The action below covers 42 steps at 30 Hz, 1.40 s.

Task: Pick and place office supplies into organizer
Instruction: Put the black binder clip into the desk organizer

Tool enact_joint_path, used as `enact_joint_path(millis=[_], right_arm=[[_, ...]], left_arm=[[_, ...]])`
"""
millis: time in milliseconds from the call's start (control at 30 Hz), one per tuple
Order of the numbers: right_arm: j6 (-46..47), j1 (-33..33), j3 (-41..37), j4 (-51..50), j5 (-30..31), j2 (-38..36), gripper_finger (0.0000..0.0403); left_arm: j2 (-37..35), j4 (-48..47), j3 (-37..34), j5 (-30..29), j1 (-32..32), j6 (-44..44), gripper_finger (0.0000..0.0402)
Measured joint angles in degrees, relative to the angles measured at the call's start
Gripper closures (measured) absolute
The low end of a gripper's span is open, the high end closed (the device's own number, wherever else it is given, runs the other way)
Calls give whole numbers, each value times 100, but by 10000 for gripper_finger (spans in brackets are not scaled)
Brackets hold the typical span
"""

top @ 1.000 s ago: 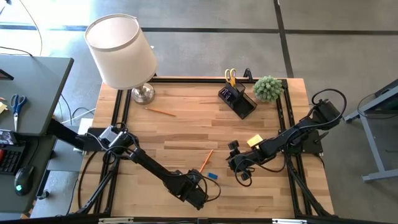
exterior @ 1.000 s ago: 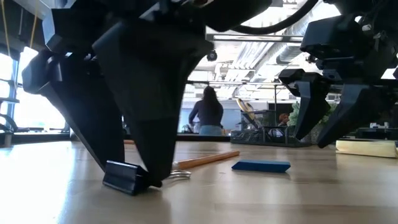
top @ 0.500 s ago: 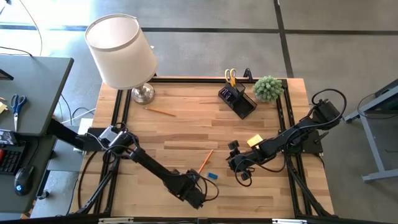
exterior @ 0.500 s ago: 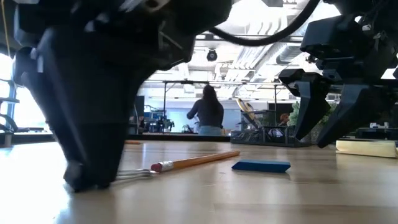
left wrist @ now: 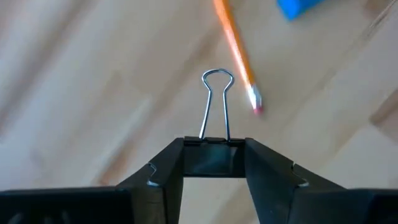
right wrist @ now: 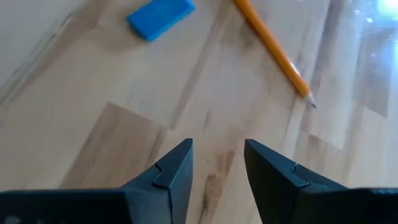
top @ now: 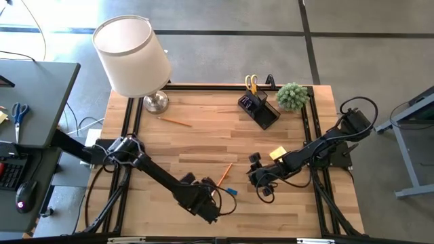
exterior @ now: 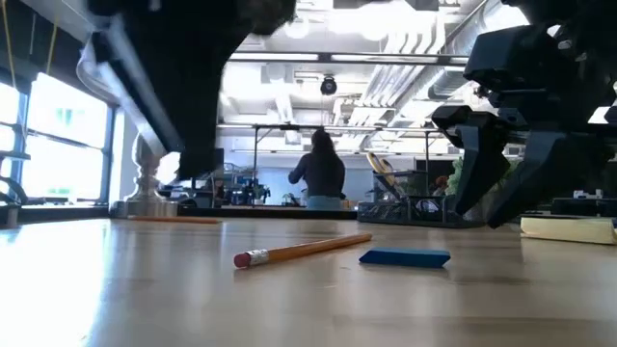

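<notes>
While the organizer [top: 259, 108] near the desk's far right corner holds what look like yellow-handled scissors [top: 251, 83], the left pincer [left wrist: 214, 163] grasps a binder clip [left wrist: 213, 134]; the right pincer [right wrist: 217, 165] is released.

Wooden table [top: 203, 139]: pencil [top: 224, 174], eraser [top: 232, 192], lamp [top: 132, 57].

- The left arm [top: 159, 178] is built of matt black links, with black cables looped beside its base.
- The left gripper [left wrist: 214, 163] is formed of two dark, wedge-shaped fingers [left wrist: 163, 175], each with a stepped notch cut just behind the tip.
- The right arm [top: 319, 149] is likewise black, and a black cable is looped over its rear joint.
- The right gripper [right wrist: 218, 163] is made of two dark angular fingers [right wrist: 172, 169] with bevelled inner faces and the same small steps.
</notes>
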Motion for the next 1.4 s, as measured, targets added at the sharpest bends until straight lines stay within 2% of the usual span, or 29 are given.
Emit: enact_joint_path(millis=[100, 267, 400, 500, 600, 700, 767, 867, 967, 1200, 1400], right_arm=[[-93, 0, 0, 2, 383, 0, 265], [-712, -2, 0, 550, 870, 2, 265], [-1619, 28, 0, 1464, 408, 2, 265], [-1797, -65, 0, 1950, 291, 2, 265], [-1893, -178, 0, 2094, 237, 2, 265], [-2158, -172, 0, 2101, -186, 2, 265], [-2269, -62, 0, 2130, -139, 2, 265], [-2488, 222, 0, 2166, 356, 2, 265], [-2738, 560, 0, 2306, 869, 2, 265], [-3241, 1228, 0, 2444, 2304, 2, 266], [-3355, 1483, 0, 2440, 2414, 2, 266]], left_arm=[[-54, -5, 14, -427, 94, 493, 270], [-41, 87, 12, -537, 364, 1259, 270], [-41, 357, 14, -636, 551, 1744, 270], [-41, 438, 13, -811, 586, 2039, 270], [-41, 712, 12, -884, 561, 2413, 270], [-42, 1432, 14, -892, 569, 2873, 270], [-111, 1858, 12, -711, 605, 3152, 270], [-163, 2402, 36, -271, 683, 3392, 270], [-163, 2532, 12, 57, 746, 3456, 270], [-190, 2746, 18, 381, 876, 3456, 270], [-190, 2925, 18, 670, 944, 3518, 270]])
